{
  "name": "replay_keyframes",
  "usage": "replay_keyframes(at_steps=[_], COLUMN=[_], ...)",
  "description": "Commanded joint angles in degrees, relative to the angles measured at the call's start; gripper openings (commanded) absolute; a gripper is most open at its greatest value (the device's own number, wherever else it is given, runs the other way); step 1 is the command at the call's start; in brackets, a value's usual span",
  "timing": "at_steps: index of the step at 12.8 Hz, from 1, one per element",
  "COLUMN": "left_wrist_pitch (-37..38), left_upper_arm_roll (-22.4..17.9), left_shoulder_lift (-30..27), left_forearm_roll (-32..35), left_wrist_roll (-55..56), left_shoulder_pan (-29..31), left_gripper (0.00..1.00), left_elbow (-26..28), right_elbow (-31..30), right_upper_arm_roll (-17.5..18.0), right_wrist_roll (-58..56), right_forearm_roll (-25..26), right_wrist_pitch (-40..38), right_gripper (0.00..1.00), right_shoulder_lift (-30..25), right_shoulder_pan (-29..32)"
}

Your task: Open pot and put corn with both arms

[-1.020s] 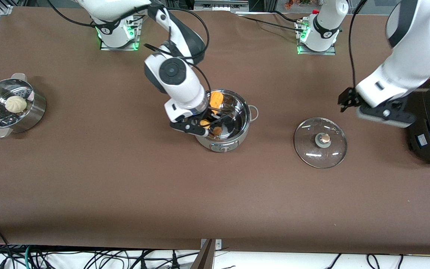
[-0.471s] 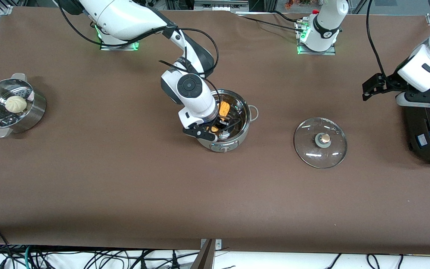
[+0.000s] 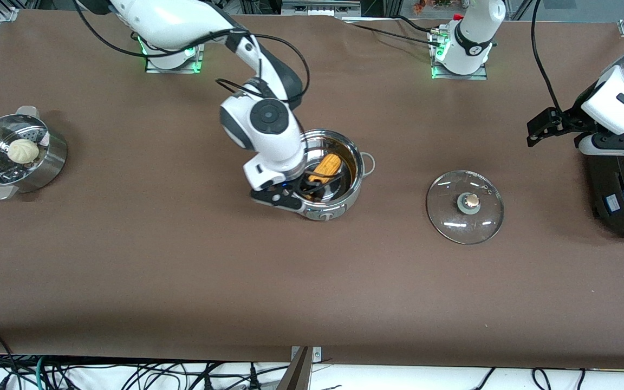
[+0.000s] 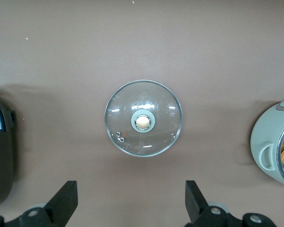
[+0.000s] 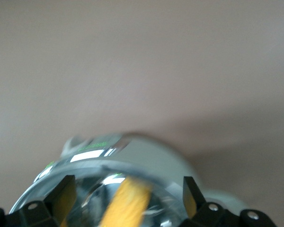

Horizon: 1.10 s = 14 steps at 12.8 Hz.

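Fingers spread on both: right gripper (image 3: 302,189) over pot (image 3: 327,174), corn (image 3: 326,167) released inside; left gripper (image 4: 131,208) waits above lid (image 3: 465,206). Next: retract right.

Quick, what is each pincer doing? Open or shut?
Left pincer: open, holding nothing, up over the table near the lid.
Right pincer: open over the pot; the corn lies inside, let go.

even overhead light, glare on the pot (image 3: 339,168); right wrist view blurred.
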State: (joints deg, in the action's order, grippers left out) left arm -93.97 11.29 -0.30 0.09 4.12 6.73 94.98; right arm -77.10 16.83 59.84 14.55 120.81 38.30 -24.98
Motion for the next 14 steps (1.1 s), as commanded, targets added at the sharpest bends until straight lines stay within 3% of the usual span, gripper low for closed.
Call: replay_keyframes(at_steps=[1, 4, 7, 9, 11, 13, 14], left_wrist_pitch=[1.4, 1.4, 1.4, 1.4, 1.4, 1.4, 1.4], left_upper_arm_roll=[0.6, 0.8, 0.8, 0.8, 0.8, 0.8, 0.9], left_shoulder_lift=[0.5, 0.6, 0.6, 0.5, 0.6, 0.6, 0.6], left_forearm_roll=[-0.3, -0.2, -0.2, -0.2, -0.2, -0.2, -0.2], left_wrist_roll=[0.5, 0.5, 0.5, 0.5, 0.5, 0.5, 0.5], left_shoulder_pan=[0.2, 0.2, 0.2, 0.2, 0.2, 0.2, 0.2], left_gripper=[1.0, 1.0, 1.0, 1.0, 1.0, 1.0, 1.0], left_elbow=[-1.6, -1.6, -1.6, -1.6, -1.6, -1.6, -1.6], right_elbow=[0.5, 0.7, 3.4, 0.7, -2.8, -7.0, -7.5], right_upper_arm_roll=[0.1, 0.1, 0.2, -1.9, -8.9, -17.3, -19.6], right_wrist_roll=[-11.5, -28.6, -32.6, -47.4, -73.5, -74.8, -75.2], right_forearm_roll=[0.5, -1.4, -6.9, -10.1, -11.3, -11.8, -11.9], right_wrist_pitch=[-8.0, -16.7, -23.8, -25.6, -23.7, -23.3, -23.3], right_gripper=[1.0, 1.0, 1.0, 1.0, 1.0, 1.0, 1.0], right_shoulder_lift=[-6.5, -11.4, -13.5, -18.8, -23.4, -28.0, -28.6], right_shoulder_pan=[8.9, 21.0, 31.6, 36.3, 36.6, 30.2, 29.2])
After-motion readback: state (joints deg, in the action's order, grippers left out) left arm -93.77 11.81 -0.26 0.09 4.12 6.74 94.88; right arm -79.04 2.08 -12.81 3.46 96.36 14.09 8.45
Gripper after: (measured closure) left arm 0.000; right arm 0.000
